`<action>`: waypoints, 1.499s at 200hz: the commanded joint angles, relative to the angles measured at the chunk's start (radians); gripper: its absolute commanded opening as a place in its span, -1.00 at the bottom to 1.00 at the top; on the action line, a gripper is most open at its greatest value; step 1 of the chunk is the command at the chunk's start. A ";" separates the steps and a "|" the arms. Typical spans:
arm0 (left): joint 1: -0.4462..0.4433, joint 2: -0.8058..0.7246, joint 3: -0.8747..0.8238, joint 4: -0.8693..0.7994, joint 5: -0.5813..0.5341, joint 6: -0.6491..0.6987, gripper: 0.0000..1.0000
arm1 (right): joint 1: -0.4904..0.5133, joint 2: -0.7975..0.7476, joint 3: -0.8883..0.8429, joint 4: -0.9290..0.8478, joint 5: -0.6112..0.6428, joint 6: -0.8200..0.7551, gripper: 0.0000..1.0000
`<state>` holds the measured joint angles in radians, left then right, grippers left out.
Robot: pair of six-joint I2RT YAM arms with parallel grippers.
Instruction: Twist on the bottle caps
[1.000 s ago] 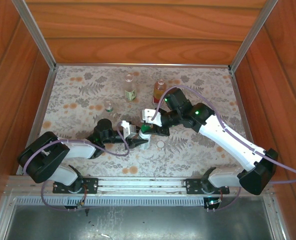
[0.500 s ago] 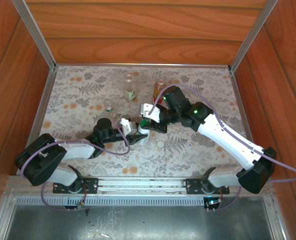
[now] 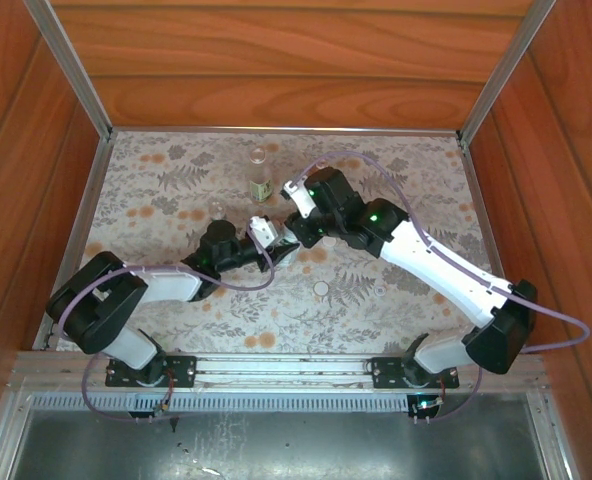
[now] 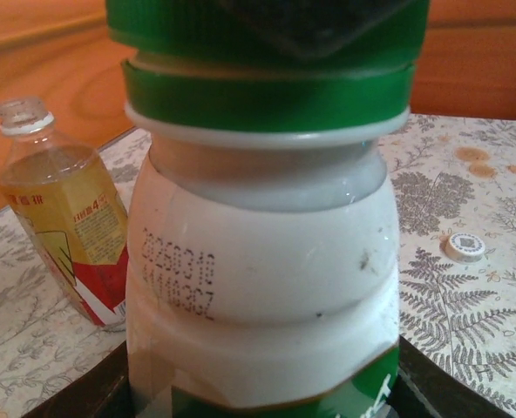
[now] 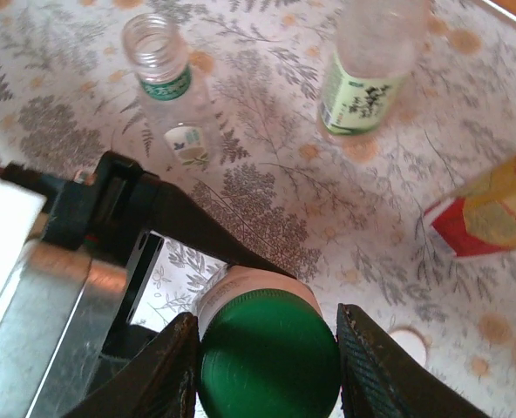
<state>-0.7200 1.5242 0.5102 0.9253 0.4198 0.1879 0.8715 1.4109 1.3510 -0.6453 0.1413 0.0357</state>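
Observation:
The white bottle (image 4: 258, 287) with a green band stands upright, and my left gripper (image 4: 258, 402) is shut on its lower body, with dark jaws at both bottom corners. A dark green cap (image 5: 268, 357) sits on its neck, and my right gripper (image 5: 268, 364) is shut on that cap from above, one finger on each side. In the top view the left gripper (image 3: 274, 236) and right gripper (image 3: 294, 228) meet at mid-table, hiding the bottle. The amber bottle (image 4: 62, 218) stands open, without a cap. A white cap (image 4: 465, 246) lies on the cloth.
A clear bottle with a green label (image 3: 261, 183) and a tiny clear open bottle (image 5: 166, 87) stand behind the grippers. One white cap lies on the floral cloth in front. Wooden walls close in the back and sides.
Both grippers have carried the white bottle away from the near edge, toward the standing bottles. The right wrist has turned over the cap and its jaws have drawn in slightly.

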 commanded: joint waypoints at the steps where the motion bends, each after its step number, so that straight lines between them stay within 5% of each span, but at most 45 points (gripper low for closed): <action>1: -0.008 -0.020 0.040 0.129 0.015 0.031 -0.02 | 0.001 0.015 -0.002 -0.085 0.078 0.185 -0.46; 44: -0.004 -0.046 -0.035 0.117 0.058 0.055 -0.02 | -0.002 -0.045 0.023 -0.055 -0.054 0.027 0.08; 85: 0.015 -0.077 -0.113 0.096 0.168 0.064 -0.02 | -0.009 -0.188 -0.068 -0.036 -0.108 -0.236 0.38; 119: 0.016 -0.109 -0.130 0.084 0.284 0.066 -0.02 | -0.009 -0.297 -0.155 -0.069 -0.344 -0.603 0.41; 159: 0.016 -0.129 -0.113 0.054 0.361 0.064 -0.02 | -0.006 -0.248 -0.093 -0.160 -0.445 -0.856 0.39; 202: 0.016 -0.133 -0.103 0.041 0.383 0.068 -0.02 | -0.005 -0.162 -0.038 -0.179 -0.458 -0.904 0.32; 262: 0.015 -0.137 -0.094 0.034 0.402 0.059 -0.02 | -0.005 -0.118 -0.012 -0.204 -0.487 -0.890 -0.11; 300: 0.015 -0.148 -0.092 0.030 0.400 0.055 -0.02 | -0.005 -0.109 -0.007 -0.217 -0.472 -0.872 -0.18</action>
<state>-0.7105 1.4040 0.3931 0.9504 0.7879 0.2390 0.8635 1.2934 1.3247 -0.8307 -0.3187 -0.8249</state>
